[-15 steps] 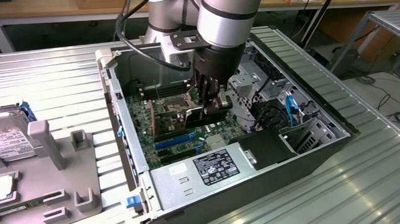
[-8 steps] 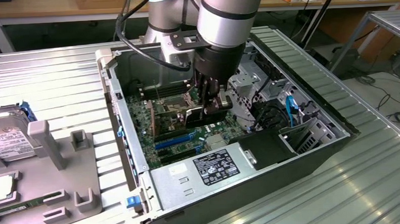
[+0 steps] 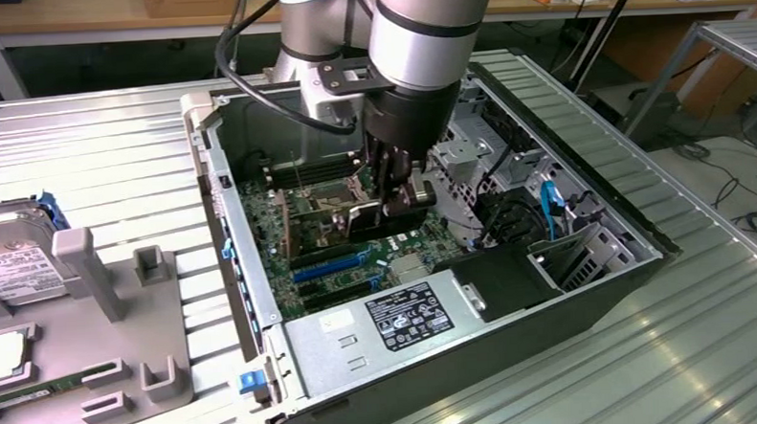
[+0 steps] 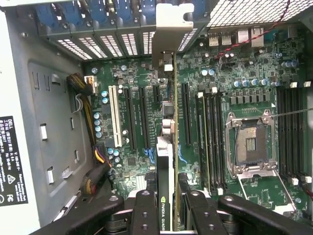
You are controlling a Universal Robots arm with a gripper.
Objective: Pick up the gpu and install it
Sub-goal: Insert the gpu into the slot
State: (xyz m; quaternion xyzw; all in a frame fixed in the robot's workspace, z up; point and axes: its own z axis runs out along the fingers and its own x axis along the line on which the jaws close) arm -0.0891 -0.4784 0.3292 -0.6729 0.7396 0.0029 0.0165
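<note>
The gpu (image 4: 165, 161) is seen edge-on as a thin card, and its silver end bracket (image 4: 168, 29) reaches the case's rear slot openings. My gripper (image 4: 170, 215) is opening at the card's edge, one black finger (image 4: 145, 210) on each side. The card stands upright over the green motherboard (image 4: 244, 83), in line with the expansion slots (image 4: 145, 117); I cannot tell whether it is seated in one. In the exterior view my gripper (image 3: 395, 194) reaches down into the open computer case (image 3: 225, 209) with the gpu (image 3: 410, 197) in it.
The empty processor socket (image 4: 252, 144) and memory slots lie beside the card. A silver power supply (image 3: 397, 321) fills the case's near end. At the exterior view's left, a grey tray (image 3: 127, 309) holds a hard drive (image 3: 10, 266) and a green memory stick (image 3: 41, 390).
</note>
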